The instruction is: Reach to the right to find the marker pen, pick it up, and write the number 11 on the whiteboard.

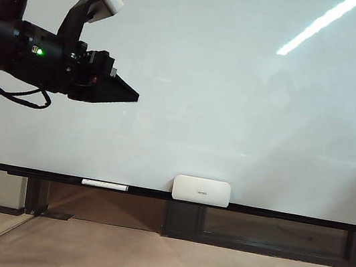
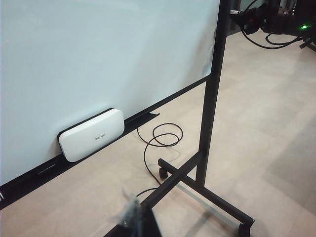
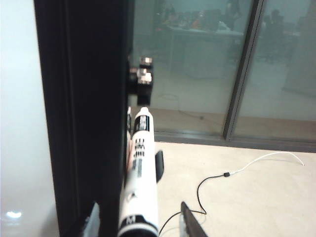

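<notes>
Marker pen (image 3: 139, 173): a slim white barrel with black print, standing along the dark upright edge (image 3: 84, 113) of the whiteboard's frame, seen from my right wrist. It lies between my right fingers.

Right jaws (image 3: 140, 222): part-way apart, one finger on each side of the pen's lower barrel. The pads do not press on it yet.

Left jaws (image 2: 136, 217): only a blurred sliver shows low in the left wrist view, but they are shut. This arm hangs in front of the upper left of the whiteboard (image 1: 237, 102), holding nothing that I can see.

Handling, my guess: light, stiff, smooth plastic. It is likely to slip or twist if pinched weakly, but it is not fragile.

Where I would take hold: mid-barrel, across the printed band, square to its length, leaving the writing end free.

Board: no strokes on it yet.

White box (image 1: 201, 190): rests on the lower rail (image 1: 287, 216). It is not my target.
</notes>
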